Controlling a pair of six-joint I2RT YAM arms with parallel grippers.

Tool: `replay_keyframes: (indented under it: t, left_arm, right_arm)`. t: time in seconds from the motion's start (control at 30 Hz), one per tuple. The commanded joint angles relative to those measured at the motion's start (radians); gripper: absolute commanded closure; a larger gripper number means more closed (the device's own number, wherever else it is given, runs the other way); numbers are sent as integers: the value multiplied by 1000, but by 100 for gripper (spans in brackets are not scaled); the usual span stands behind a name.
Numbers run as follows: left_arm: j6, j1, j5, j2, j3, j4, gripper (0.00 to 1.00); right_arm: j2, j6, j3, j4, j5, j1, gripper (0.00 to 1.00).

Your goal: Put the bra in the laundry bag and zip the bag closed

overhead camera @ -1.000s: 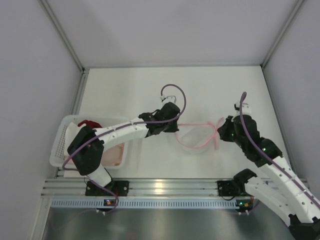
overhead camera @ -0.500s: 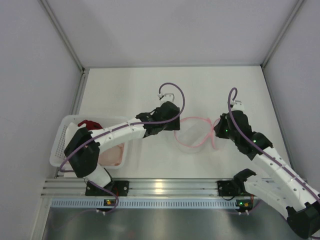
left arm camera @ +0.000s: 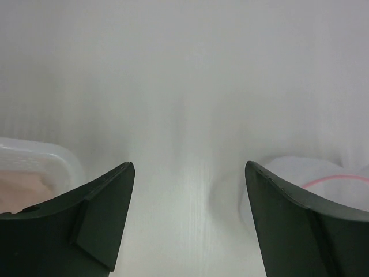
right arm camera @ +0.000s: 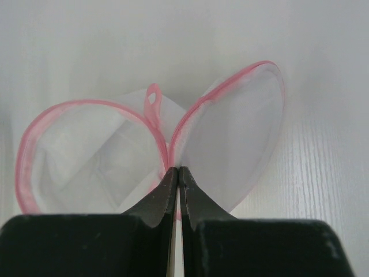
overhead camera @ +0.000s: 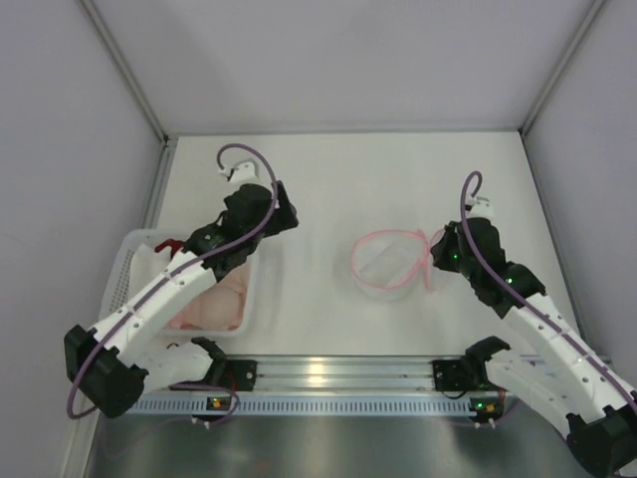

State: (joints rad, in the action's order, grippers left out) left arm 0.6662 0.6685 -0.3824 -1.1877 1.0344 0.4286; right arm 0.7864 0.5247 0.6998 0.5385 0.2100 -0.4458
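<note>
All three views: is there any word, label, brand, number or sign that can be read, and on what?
None can be read. The laundry bag, the white basket and the table carry no visible print. The small lights low in the top view have no legible marking.

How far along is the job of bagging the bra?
Done: the laundry bag lies open, empty. In hand: the right gripper pinches its pink rim; the left gripper is open, empty, near the basket. To do: the bra lies in the basket; bagging and zipping remain.
</note>
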Motion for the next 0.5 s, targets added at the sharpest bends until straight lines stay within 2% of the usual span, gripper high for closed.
replay_keyframes:
  t: [0.0,0.13,0.23,0.47]
  left_arm:
    - [-33,-98,-88,94,-37,119,17]
    - [-39,-159,-168,114,-34,224,17]
    - [-30,-202,-136,109,-62,237,19]
    - [-1,-205,-96,69,-137,237,23]
  right_arm:
    - [-15,-12,32,-26,43,25,100]
    - [-30,-26,47,-11,48,48,100]
    - [-30,-34,50,-8,37,59,100]
    - [5,-31,17,-49,-15,67,100]
